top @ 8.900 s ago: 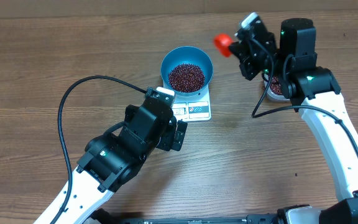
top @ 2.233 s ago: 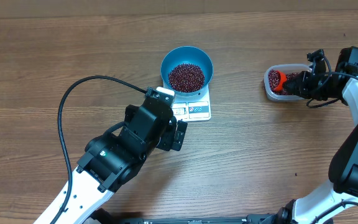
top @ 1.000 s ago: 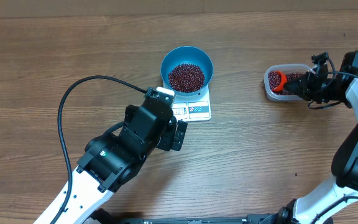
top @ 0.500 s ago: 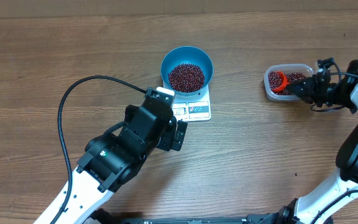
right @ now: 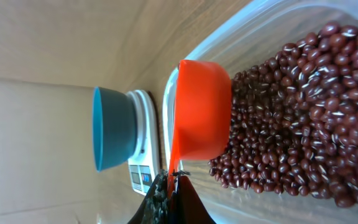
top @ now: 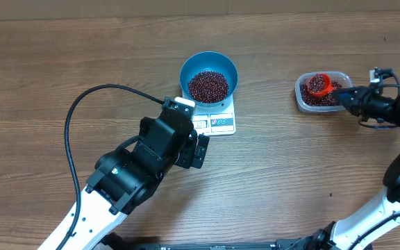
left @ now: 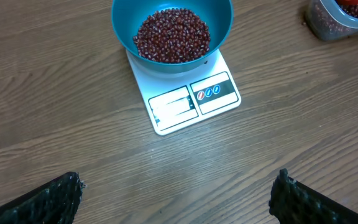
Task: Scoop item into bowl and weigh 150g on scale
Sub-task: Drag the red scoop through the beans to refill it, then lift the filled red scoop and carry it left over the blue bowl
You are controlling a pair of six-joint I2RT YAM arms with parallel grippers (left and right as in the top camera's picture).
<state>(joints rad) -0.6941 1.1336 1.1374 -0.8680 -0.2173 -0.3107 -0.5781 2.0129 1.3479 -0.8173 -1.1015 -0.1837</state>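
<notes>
At the right edge, scoop: the red scoop [top: 319, 84] is now filled with beans [top: 207, 85], still in the clear tub [top: 299, 96]; half a second ago it was dipped at the tub's left end.
Right claw [top: 340, 96]: clamped shut on the scoop's handle.
Left claw [top: 198, 149]: held wide open and empty, below the scale [top: 217, 123].
Bowl [top: 185, 69]: seated on the scale at upper centre, beans heaped inside, unmoved.
Meaning: another load is judged ready to be carried to the bowl.
Views: the load is shown only overhead. Only the scoop's outside is seen from the right wrist. The scale's display is faced in the left wrist and overhead views, and its reading cannot be made out.
</notes>
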